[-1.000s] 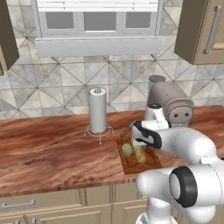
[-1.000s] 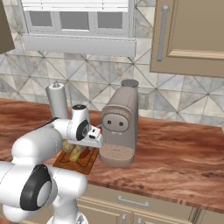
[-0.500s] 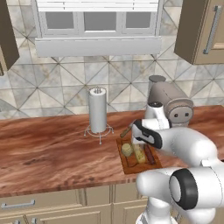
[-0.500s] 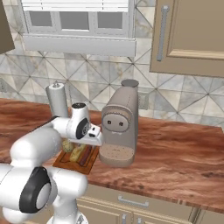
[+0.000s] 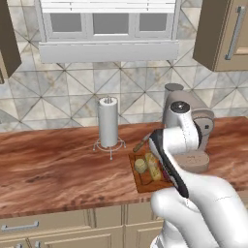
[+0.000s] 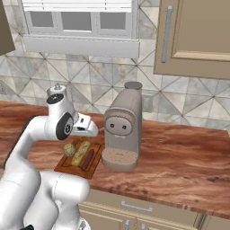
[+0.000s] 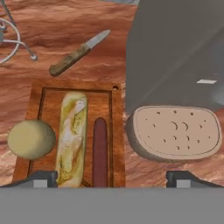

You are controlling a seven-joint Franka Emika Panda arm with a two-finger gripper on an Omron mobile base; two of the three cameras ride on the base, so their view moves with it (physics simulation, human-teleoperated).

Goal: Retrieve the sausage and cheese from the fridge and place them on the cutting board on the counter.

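Sausage (image 7: 99, 151), a dark red rod, lies on the small reddish-brown wooden cutting board (image 7: 37, 98) beneath the wide-open gripper (image 7: 111, 178), whose fingertips could knock it while rising.

1 cutting board (image 7: 35, 94), on it 1 sausage (image 7: 100, 151), 1 round cheese (image 7: 30, 139), 1 baguette (image 7: 72, 135). 1 knife (image 7: 78, 52), 1 coffee machine (image 6: 124, 128), 1 paper-towel stand (image 5: 108, 123).

Sausage (image 7: 100, 151) lower end hidden by gripper body
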